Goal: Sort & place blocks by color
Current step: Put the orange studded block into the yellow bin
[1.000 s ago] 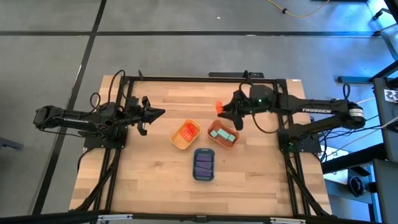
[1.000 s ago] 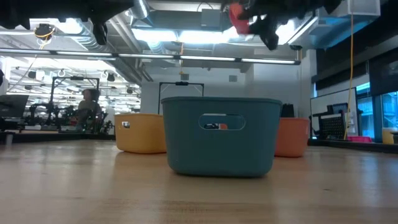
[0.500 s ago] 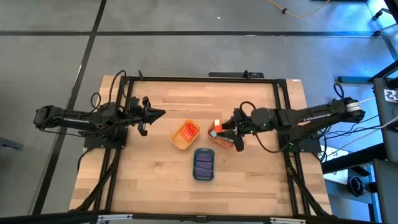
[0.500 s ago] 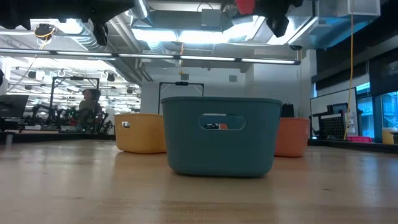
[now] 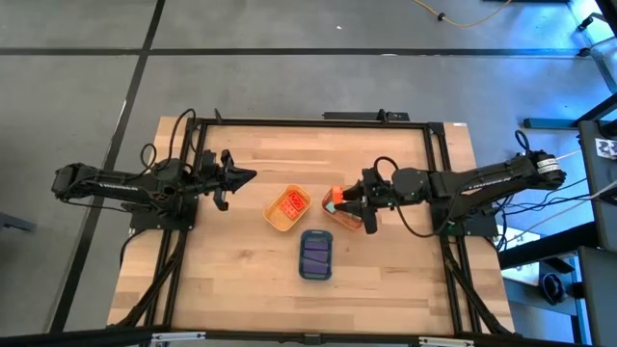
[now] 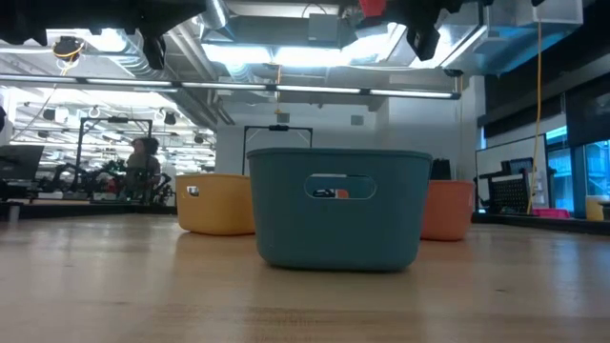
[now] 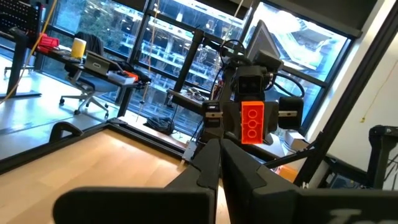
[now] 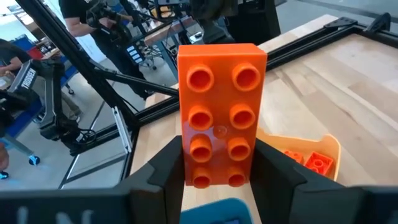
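Observation:
A red-orange block [image 8: 221, 112] sits between the fingers of my right gripper [image 8: 219, 182]. In the high view this gripper [image 5: 343, 200] hovers over the orange tray [image 5: 340, 216], with the block [image 5: 334, 196] at its tip. The low view shows the block [image 6: 372, 8] high above the trays. The yellow tray [image 5: 288, 208] holds red-orange blocks and the blue tray [image 5: 316, 253] holds purple ones. A teal block [image 8: 217, 210] shows below the fingers. My left gripper [image 5: 243, 176] waits shut near the table's left side, above the wood. My right gripper pinches the red-orange block between its two fingers [image 8: 166, 171], which close on the long sides at the block's lower end [image 8: 217, 177]. The fingers reach roughly level from the table's right. The block is lifted clear and stands out past the fingertips, studs facing the wrist camera.
The three trays stand close together at the table's middle: yellow [image 6: 214, 202], blue [image 6: 338, 205], orange [image 6: 448, 210]. A black frame [image 5: 318, 120] runs around the table's edges. Bare wood lies near the left and near sides. People and workbenches show in the room behind.
My right gripper has carried the red-orange block from the far side of the orange tray toward the near edge and a little left, ending over that tray. It has kept nearly still in the last half second. The block stayed in the hold throughout.

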Controlling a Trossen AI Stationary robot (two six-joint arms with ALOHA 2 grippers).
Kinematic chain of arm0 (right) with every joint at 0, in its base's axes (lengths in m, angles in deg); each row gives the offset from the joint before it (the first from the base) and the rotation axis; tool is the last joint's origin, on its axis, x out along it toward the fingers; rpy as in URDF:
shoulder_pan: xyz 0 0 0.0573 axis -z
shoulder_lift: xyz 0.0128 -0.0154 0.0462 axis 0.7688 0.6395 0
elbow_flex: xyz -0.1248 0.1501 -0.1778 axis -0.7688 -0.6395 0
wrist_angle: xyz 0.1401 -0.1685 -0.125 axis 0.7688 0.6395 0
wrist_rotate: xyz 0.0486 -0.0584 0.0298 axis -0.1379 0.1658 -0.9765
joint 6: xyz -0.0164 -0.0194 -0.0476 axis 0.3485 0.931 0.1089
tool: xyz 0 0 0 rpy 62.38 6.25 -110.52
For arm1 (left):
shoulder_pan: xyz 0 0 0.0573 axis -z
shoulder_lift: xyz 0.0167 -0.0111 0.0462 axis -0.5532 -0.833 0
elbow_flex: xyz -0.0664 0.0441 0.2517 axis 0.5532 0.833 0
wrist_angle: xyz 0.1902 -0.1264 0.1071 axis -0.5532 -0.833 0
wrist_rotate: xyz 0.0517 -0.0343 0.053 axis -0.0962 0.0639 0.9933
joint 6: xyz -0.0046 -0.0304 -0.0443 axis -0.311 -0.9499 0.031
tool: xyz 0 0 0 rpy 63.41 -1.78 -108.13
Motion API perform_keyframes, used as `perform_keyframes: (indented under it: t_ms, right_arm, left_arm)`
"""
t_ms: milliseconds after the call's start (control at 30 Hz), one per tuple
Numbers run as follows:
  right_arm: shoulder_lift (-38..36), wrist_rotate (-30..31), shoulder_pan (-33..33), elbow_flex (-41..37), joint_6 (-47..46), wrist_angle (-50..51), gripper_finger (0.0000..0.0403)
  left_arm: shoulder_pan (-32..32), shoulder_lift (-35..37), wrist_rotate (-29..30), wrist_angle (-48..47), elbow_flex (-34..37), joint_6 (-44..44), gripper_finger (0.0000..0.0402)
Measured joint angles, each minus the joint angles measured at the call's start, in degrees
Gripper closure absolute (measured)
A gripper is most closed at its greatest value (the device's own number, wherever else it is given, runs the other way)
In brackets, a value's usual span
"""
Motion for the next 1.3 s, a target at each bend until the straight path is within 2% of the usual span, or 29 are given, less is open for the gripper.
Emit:
perform_keyframes:
  t_ms: [200, 300, 633, 833, 1000, 1300]
  right_arm:
    - [0.0, -0.01, 0.0, 0.0, 0.09, -0.09, 0.0262]
    - [0.0, 0.0, 0.0, 0.0, 0.13, -0.09, 0.0262]
    - [0.0, 0.0, 0.0, 0.0, 0.07, -0.04, 0.0262]
    - [0.0, 0.0, 0.0, 0.0, 0.09, -0.02, 0.0262]
    - [0.23, -0.02, 0.32, 0.0, 0.11, 0.01, 0.0262]
    - [2.42, -0.02, 1.55, 0.0, 0.11, -2.6, 0.0262]
  left_arm:
    - [0.02, 0.0, 1.9, 0.02, 0.0, -0.43, 0.0397]
    - [0.0, 0.0, 2.91, 0.02, 0.0, -1.53, 0.038]
    - [0.02, 0.0, 4.72, 0.02, 0.0, -3.15, 0.0244]
    - [0.02, -1.63, 3.38, 0.15, -0.77, -6.48, 0.0182]
    - [0.0, -8.1, 1.06, 0.24, -6.44, -4.64, 0.0158]
    - [0.02, -29.48, -3.34, -0.09, -20.37, 2.97, 0.0154]
